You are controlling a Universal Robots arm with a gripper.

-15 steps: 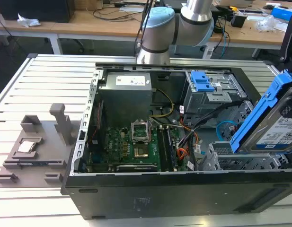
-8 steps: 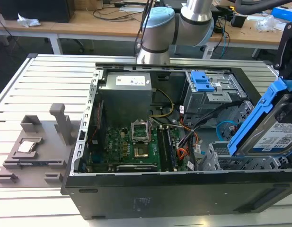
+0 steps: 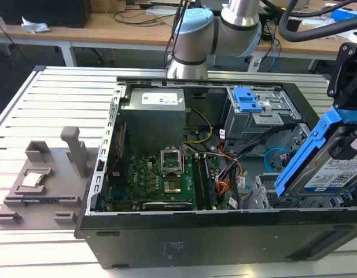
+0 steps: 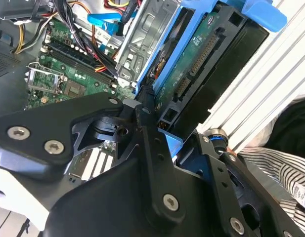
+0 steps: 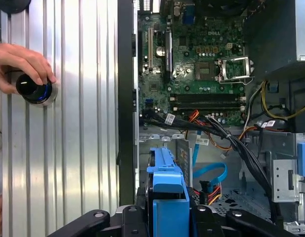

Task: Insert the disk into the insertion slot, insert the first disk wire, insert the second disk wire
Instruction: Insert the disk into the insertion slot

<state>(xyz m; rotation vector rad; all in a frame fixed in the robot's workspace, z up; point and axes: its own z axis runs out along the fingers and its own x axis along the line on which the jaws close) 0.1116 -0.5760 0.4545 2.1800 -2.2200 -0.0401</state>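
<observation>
One gripper (image 5: 167, 218): gripping the disk (image 3: 327, 171) – its black fingers are clamping the blue carrier from both sides.
Where the disk is: hanging tilted at the right edge of the exterior view, over the far right end of the open computer case (image 3: 195, 243), label side facing the exterior camera.
Insertion slot (image 3: 259, 194): sitting in the lower right of the exterior view, just beside and below the disk.
Progress: by my reading, step one is under way – the disk is not yet seated, and both wires are waiting to be plugged.
Blue cable (image 3: 275, 157): lying loose near the slot.
Writing: a white label on the disk is carrying barcodes and small print; a white sticker is showing on the power supply (image 3: 152, 113).
Hand (image 5: 21, 61): a person's, resting on a round black knob (image 5: 34, 90) in the first wrist view.
</observation>
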